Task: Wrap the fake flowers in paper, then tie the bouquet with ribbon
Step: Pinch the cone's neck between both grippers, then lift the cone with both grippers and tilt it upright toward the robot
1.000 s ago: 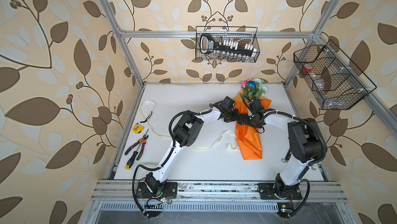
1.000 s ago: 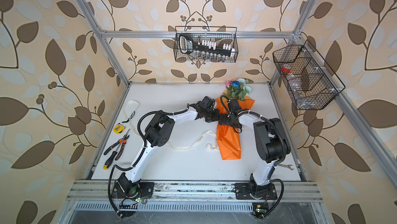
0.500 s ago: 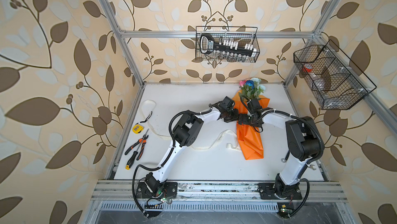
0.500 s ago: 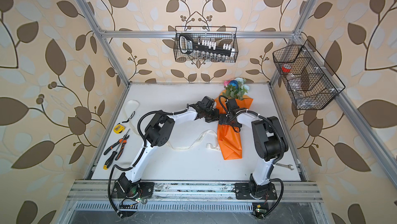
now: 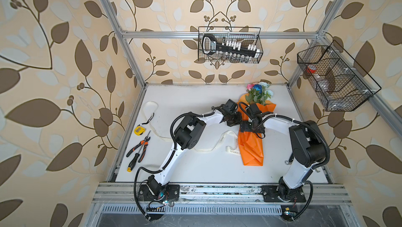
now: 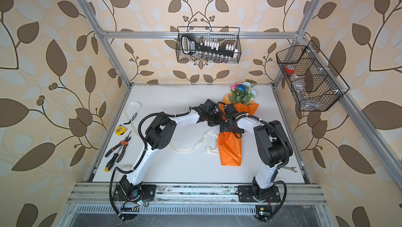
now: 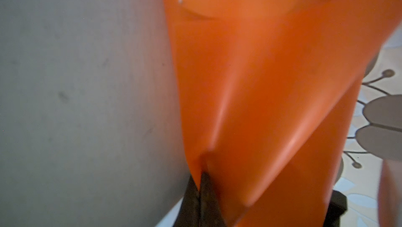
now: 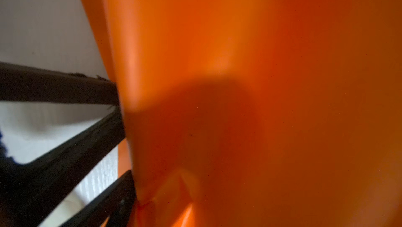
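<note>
The white table (image 5: 195, 171) carries the bouquet (image 5: 252, 147) on its right half, lying flat. The blooms (image 5: 258, 89) point to the far edge and the folded tail of the orange wrapping (image 6: 230, 149) points to the near edge. A cream ribbon (image 5: 219, 141) lies loose to the left of the wrapping and trails off toward the far-left corner, so nothing is tied yet.

Both arms meet at the bouquet's waist. The left gripper (image 7: 200, 193) is clamped tight on the left edge of the orange wrapping, its black tips pinching a fold. The right gripper (image 5: 252, 126) sits over the waist with its jaws spread as wide as they go, holding nothing that shows. Whether it touches the paper I cannot tell.

As I judge it, the step in hand is gathering the wrap at the waist before the ribbon goes round. To do it well, keep the left pinch steady, close the right jaws gently across the narrowest part so the paper does not crumple, and keep the stems from sliding out.

Writing: the ribbon end just beside the wrapping reads "ETERNAL" (image 6: 214, 151) – the other print on it is too small to read.
</note>
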{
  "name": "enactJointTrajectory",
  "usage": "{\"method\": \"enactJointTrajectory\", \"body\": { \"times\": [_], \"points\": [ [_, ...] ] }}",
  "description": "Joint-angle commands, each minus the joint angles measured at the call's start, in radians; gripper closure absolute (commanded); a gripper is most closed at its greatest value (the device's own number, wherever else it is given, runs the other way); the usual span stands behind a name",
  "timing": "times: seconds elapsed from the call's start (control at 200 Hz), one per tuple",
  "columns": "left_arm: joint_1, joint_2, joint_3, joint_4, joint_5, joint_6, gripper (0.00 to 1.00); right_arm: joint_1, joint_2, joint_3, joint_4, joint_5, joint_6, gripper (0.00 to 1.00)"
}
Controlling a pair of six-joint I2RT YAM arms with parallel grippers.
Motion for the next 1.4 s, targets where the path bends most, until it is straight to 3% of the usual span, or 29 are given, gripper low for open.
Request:
{"method": "enactJointTrajectory", "body": {
  "times": [0.0,0.125,0.215,0.3,0.415,0.525,0.58,0.67,0.84,1.005,1.155,1.395],
  "points": [
    [-0.009,0.011,-0.034,-0.054,-0.032,-0.047,1.0,0.032,0.091,0.006,-0.069,0.016,0.003,0.0],
    [-0.007,0.007,-0.035,-0.04,-0.014,-0.064,1.0,0.033,0.139,0.02,-0.09,0.054,-0.003,0.03],
    [0.001,-0.01,-0.06,-0.008,0.003,-0.086,1.0,0.029,0.168,0.025,-0.097,0.064,-0.015,0.14],
    [0.01,-0.037,-0.087,0.024,0.024,-0.103,0.99,0.024,0.2,0.039,-0.115,0.074,-0.025,0.45],
    [0.027,-0.098,-0.119,0.033,0.023,-0.091,0.91,0.006,0.198,0.055,-0.127,0.092,-0.029,0.74],
    [0.049,-0.175,-0.162,0.04,0.009,-0.07,0.76,-0.018,0.173,0.067,-0.138,0.111,-0.043,0.88],
    [0.064,-0.218,-0.191,0.049,0.004,-0.066,0.67,-0.032,0.155,0.073,-0.146,0.13,-0.047,1.0],
    [0.092,-0.29,-0.242,0.073,0.004,-0.06,0.57,-0.051,0.113,0.075,-0.151,0.149,-0.054,1.0],
    [0.139,-0.456,-0.331,0.077,-0.021,-0.019,0.21,-0.057,-0.017,0.089,-0.151,0.118,-0.06,1.0],
    [0.175,-0.659,-0.45,0.025,-0.121,0.055,0.06,-0.049,-0.161,0.083,-0.132,0.016,-0.03,1.0],
    [0.224,-0.826,-0.565,-0.06,-0.223,0.075,0.01,0.04,-0.276,0.05,-0.113,-0.028,0.054,1.0],
    [0.265,-1.092,-0.737,-0.242,-0.403,0.122,0.01,0.34,-0.372,0.006,-0.068,0.014,0.245,1.0]
  ]
}}
